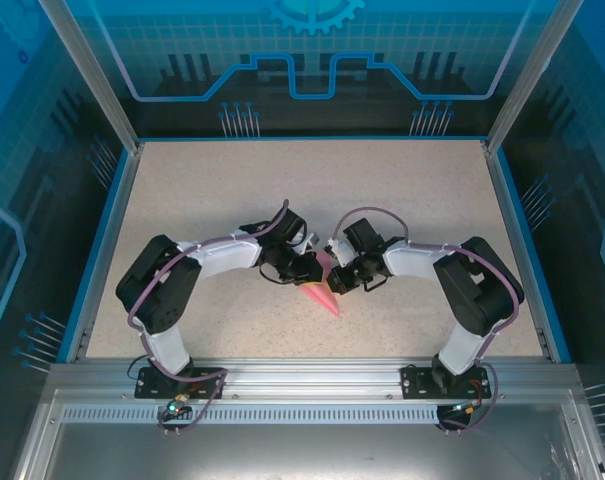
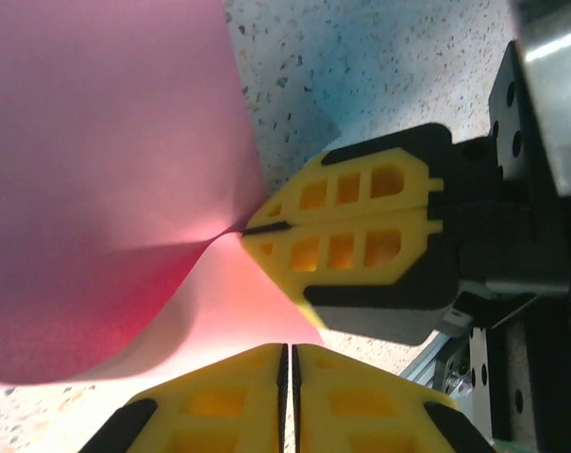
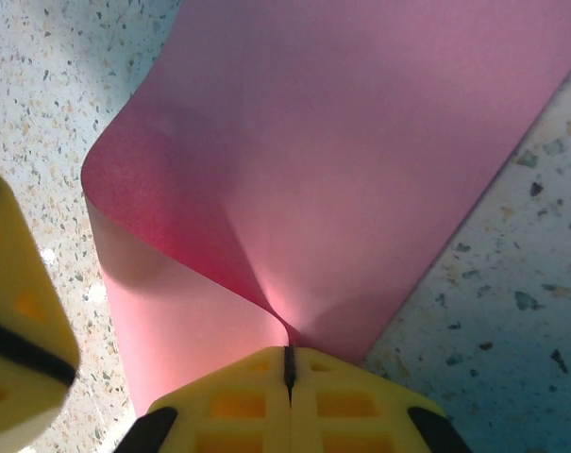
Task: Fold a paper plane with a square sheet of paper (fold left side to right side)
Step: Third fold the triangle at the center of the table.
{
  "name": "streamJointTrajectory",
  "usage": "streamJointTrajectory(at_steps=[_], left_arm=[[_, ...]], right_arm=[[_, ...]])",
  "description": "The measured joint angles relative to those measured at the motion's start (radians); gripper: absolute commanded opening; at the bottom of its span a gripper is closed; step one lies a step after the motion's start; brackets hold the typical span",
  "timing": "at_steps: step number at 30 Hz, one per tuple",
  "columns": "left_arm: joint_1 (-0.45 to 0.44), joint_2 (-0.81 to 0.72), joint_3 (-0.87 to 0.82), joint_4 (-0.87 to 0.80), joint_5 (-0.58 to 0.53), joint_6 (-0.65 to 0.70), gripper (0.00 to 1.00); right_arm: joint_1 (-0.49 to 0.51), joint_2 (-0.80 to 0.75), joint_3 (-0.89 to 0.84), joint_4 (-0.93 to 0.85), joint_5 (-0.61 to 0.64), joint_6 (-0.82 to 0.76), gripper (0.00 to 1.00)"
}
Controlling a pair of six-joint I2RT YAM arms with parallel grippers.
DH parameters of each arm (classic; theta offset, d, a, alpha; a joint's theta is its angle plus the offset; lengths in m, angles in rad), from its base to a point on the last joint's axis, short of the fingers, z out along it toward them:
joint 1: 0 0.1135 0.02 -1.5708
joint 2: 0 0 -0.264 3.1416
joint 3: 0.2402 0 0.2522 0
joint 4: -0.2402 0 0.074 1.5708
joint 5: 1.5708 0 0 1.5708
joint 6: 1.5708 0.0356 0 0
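L gripper (image 1: 300,268) is seen w/ fingers (image 2: 219,401) shut together at the pink sheet (image 1: 322,296) near table centre, though a pinch can't be confirmed. R gripper (image 1: 340,276), at its 3 o'clock, is clamped on a lifted edge. The left-to-right fold is judged approx. midway: thin matte paper is curled in a soft uncreased loop over the speckled tabletop (image 1: 212,190), tip toward 5 o'clock, so edges need to be aligned, then pressed flat.
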Motion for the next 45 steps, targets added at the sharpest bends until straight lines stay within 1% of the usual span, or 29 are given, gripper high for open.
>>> streamJointTrajectory(at_steps=[6,11,23,33,34,36,42,45], left_arm=[[-0.008,0.043,0.0,0.041,0.002,-0.009,0.12],[-0.008,0.047,-0.006,0.048,0.0,-0.009,0.12],[-0.011,0.064,-0.073,0.058,-0.043,-0.009,0.12],[-0.012,0.066,-0.077,0.062,-0.051,-0.009,0.12],[-0.012,0.066,-0.077,0.062,-0.051,-0.009,0.12],[-0.012,0.066,-0.078,0.063,-0.051,-0.009,0.12],[-0.012,0.066,-0.08,0.067,-0.051,-0.009,0.12],[-0.012,0.066,-0.08,0.067,-0.051,-0.009,0.12]], right_arm=[[0.008,0.003,0.008,-0.01,0.012,0.0,0.0],[0.009,0.004,0.011,-0.014,0.013,0.0,0.0],[0.009,0.01,0.019,-0.025,0.012,-0.001,0.0],[0.008,0.013,0.027,-0.032,0.008,0.0,0.0],[0.008,0.013,0.03,-0.036,0.008,0.0,0.01],[0.008,0.013,0.038,-0.048,0.008,0.002,0.1],[-0.018,-0.02,0.062,-0.093,0.0,0.021,0.29],[-0.031,-0.069,0.066,-0.113,-0.002,0.026,0.3]])
